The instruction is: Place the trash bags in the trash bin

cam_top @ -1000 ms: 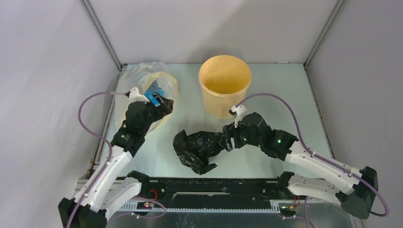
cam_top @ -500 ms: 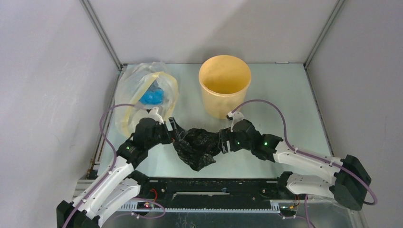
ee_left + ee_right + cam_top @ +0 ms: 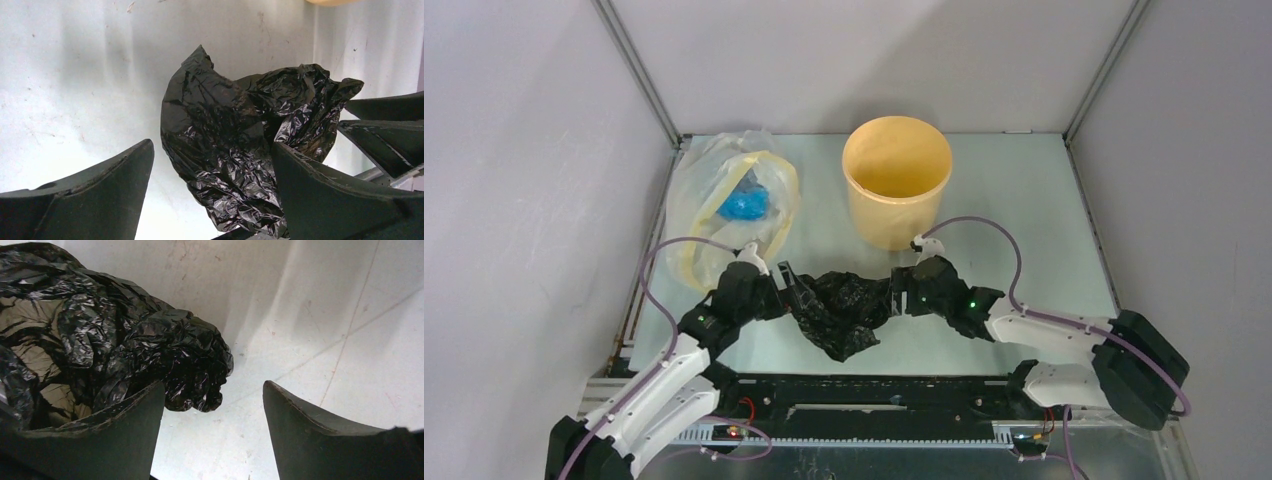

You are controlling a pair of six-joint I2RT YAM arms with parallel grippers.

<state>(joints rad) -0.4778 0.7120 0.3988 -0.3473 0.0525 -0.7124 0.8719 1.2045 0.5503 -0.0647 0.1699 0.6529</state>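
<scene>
Between left tool (image 3: 791,287) and right tool (image 3: 894,297), both spread wide, black bag (image 3: 839,310) ungripped; shallow pinch likely lets slick film slip.

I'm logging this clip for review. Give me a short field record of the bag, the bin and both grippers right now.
bin: yellow-orange round plastic bucket, upright, nothing seen inside
bag: crumpled glossy black plastic trash bag, on the table, nearer than the bucket, outside it
left gripper: open, fingers astride the bag's left part
right gripper: open, at the bag's right end
other: clear translucent bag holding a blue lump, far left
</scene>
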